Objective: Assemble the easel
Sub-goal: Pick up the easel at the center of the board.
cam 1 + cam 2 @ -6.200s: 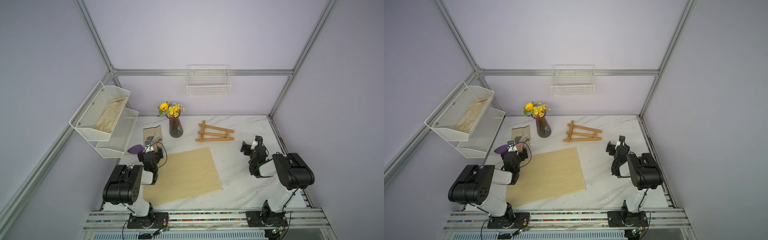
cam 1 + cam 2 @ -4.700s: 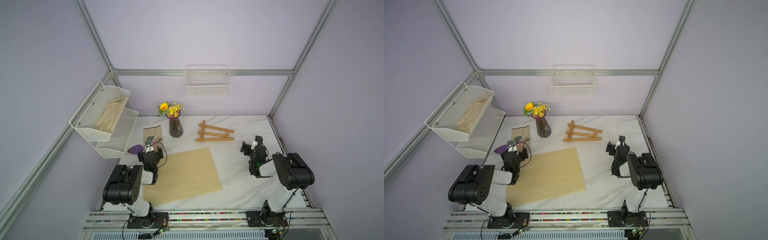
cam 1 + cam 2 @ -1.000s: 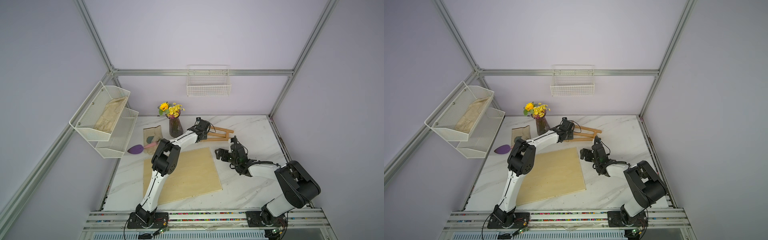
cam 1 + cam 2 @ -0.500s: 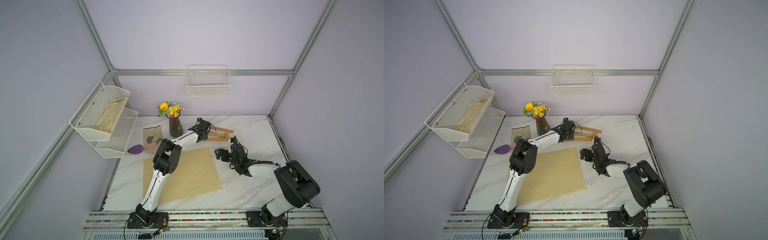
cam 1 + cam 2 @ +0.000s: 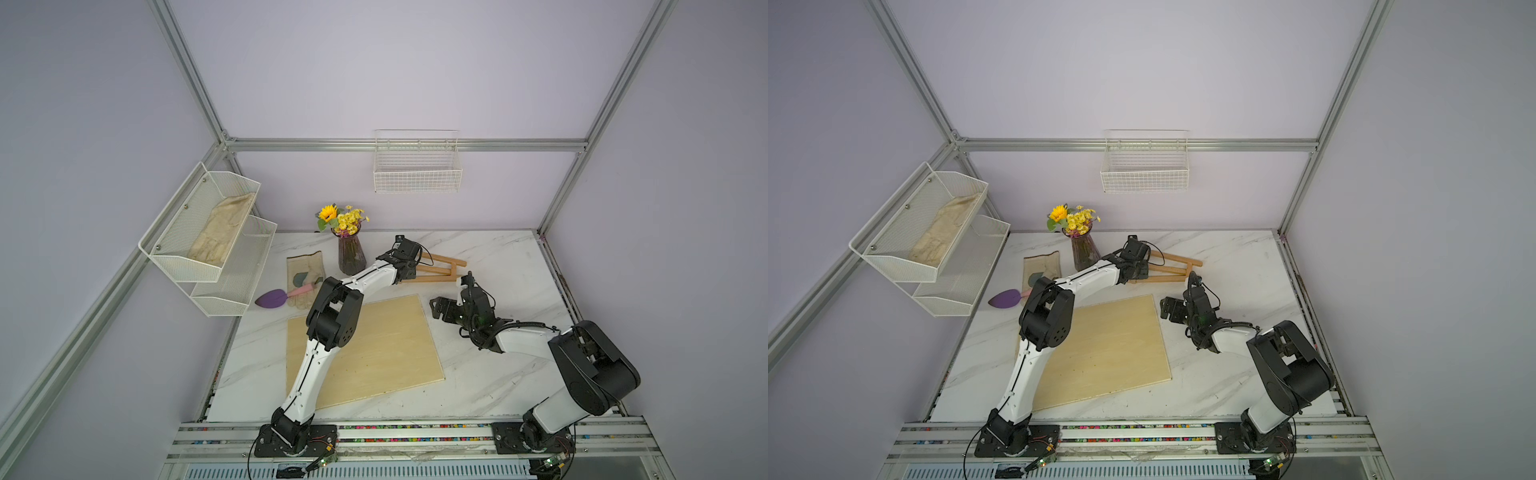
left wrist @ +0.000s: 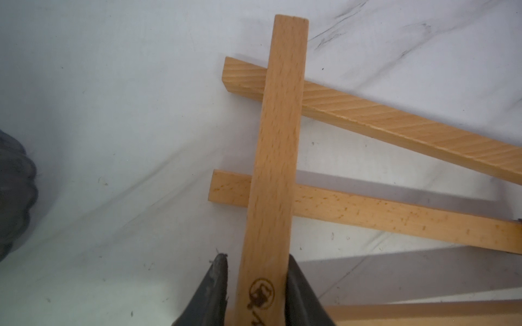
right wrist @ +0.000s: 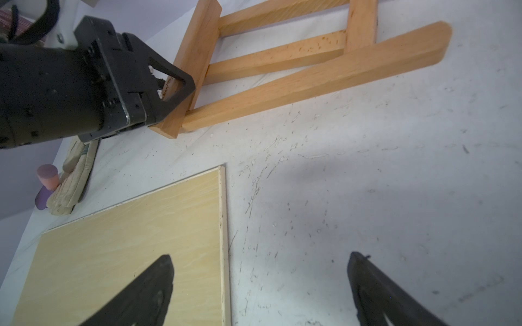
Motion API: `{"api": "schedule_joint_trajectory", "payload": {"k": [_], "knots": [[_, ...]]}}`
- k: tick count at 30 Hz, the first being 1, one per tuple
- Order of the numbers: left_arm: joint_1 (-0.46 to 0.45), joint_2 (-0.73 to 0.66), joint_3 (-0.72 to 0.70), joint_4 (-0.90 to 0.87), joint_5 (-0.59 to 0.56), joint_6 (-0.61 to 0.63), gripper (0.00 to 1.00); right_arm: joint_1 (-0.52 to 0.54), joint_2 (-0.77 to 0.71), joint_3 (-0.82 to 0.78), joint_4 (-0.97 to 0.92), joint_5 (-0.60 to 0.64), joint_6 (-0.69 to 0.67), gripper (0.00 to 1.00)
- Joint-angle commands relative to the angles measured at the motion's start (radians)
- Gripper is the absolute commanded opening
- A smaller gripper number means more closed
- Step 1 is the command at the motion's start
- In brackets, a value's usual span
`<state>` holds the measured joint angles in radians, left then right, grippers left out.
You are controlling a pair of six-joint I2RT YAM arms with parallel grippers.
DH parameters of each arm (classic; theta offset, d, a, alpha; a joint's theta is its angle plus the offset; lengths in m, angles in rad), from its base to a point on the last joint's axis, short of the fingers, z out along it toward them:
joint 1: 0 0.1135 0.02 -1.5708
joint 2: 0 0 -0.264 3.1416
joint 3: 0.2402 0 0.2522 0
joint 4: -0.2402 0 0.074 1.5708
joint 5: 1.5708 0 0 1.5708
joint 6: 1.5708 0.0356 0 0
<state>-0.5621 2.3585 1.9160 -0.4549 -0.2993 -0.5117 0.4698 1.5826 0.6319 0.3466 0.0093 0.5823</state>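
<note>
The easel lies flat on the marble table at the back middle, honey-brown slats folded together. My left gripper reaches over its wide end. In the left wrist view the left gripper straddles the branded cross slat: one finger touches the slat, the other finger stands a narrow gap off it. The right wrist view shows the easel with that left gripper on its end slat. My right gripper hovers wide open and holds nothing, by the board's far corner.
A large pale plywood board lies flat in the middle. A flower vase stands just left of the left gripper. A glove and purple trowel lie further left. A wire shelf and a wall basket hang above.
Both arms left their folded rest poses and reached toward the easel. Over the last second the left jaws narrowed around the end slat; the right arm stayed still.
</note>
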Motion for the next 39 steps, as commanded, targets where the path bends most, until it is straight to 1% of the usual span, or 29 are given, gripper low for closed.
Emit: {"api": "schedule_joint_trajectory", "payload": {"k": [1, 6, 8, 14, 15, 24, 28, 32, 35, 36, 38, 39], "knots": [[0.007, 0.006, 0.061, 0.003, -0.016, -0.006, 0.29, 0.007, 0.007, 0.026, 0.006, 0.013, 0.007, 0.97], [0.007, 0.002, 0.061, 0.001, -0.009, -0.016, 0.26, 0.008, 0.006, 0.022, 0.009, 0.014, 0.009, 0.97], [0.007, -0.003, 0.060, 0.002, -0.008, -0.023, 0.21, 0.008, 0.004, 0.022, 0.008, 0.015, 0.009, 0.97], [0.005, -0.016, 0.077, 0.003, 0.009, -0.039, 0.17, 0.007, -0.005, 0.014, 0.012, 0.023, 0.010, 0.97], [0.005, -0.019, 0.081, 0.004, 0.012, -0.042, 0.15, 0.007, -0.006, 0.014, 0.014, 0.026, 0.010, 0.97], [-0.004, -0.054, 0.077, 0.027, 0.045, -0.109, 0.09, 0.007, -0.053, -0.021, 0.044, 0.041, 0.005, 0.97], [-0.005, -0.087, 0.063, 0.047, 0.062, -0.135, 0.08, 0.008, -0.095, -0.039, 0.053, 0.030, -0.002, 0.97], [-0.010, -0.142, 0.019, 0.090, 0.081, -0.158, 0.06, 0.008, -0.167, -0.056, 0.037, 0.020, -0.010, 0.97], [-0.015, -0.192, -0.036, 0.140, 0.107, -0.182, 0.05, 0.007, -0.207, -0.043, -0.021, 0.017, -0.014, 0.97], [-0.016, -0.211, -0.056, 0.159, 0.117, -0.191, 0.05, 0.007, -0.248, -0.035, -0.045, 0.014, -0.015, 0.97], [-0.020, -0.245, -0.095, 0.192, 0.133, -0.211, 0.05, 0.007, -0.279, -0.019, -0.090, 0.008, -0.015, 0.97], [-0.022, -0.265, -0.115, 0.209, 0.144, -0.225, 0.03, 0.007, -0.293, -0.011, -0.117, 0.006, -0.012, 0.97]]}}
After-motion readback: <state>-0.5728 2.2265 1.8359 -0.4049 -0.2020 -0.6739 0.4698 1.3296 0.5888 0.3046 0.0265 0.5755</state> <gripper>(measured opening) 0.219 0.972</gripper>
